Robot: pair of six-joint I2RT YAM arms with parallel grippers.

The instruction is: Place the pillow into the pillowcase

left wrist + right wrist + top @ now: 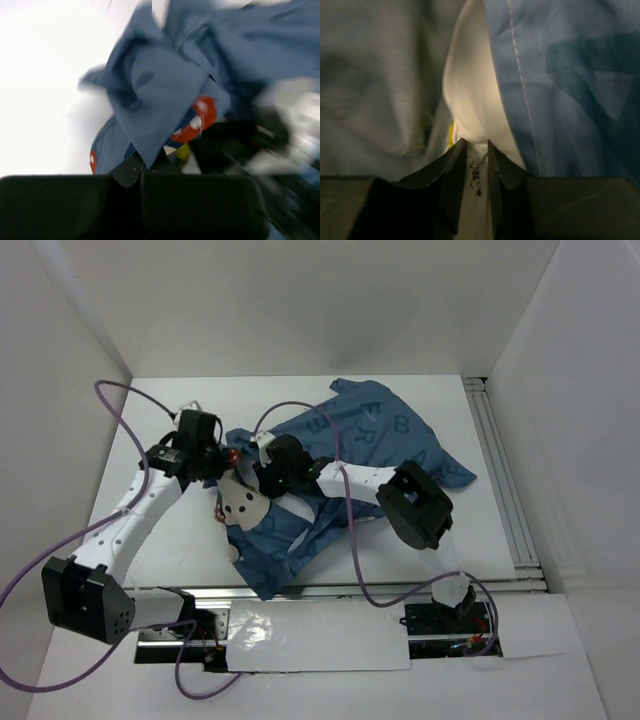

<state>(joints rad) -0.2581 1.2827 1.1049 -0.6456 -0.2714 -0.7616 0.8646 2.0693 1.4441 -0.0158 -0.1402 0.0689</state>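
The dark blue pillowcase (pixel 385 435) lies crumpled across the middle of the table. A small patch of cream print shows at its left opening. My left gripper (pixel 222 460) is at the case's left edge, shut on a pointed fold of the pillowcase (pixel 150 95), with a red bow print (pixel 200 119) just beyond it. My right gripper (pixel 262 472) reaches into the opening. In the right wrist view my right gripper (pixel 476 150) is part open around the cream printed cloth, beside its yellow trim (pixel 451 135). The pillowcase (pixel 570 85) hangs from my left gripper.
White walls enclose the table (pixel 170 540) on three sides. A metal rail (pixel 500 480) runs along the right edge. Purple cables (pixel 130 400) loop off both arms. The right arm's elbow (pixel 415 505) hangs over the case's right half.
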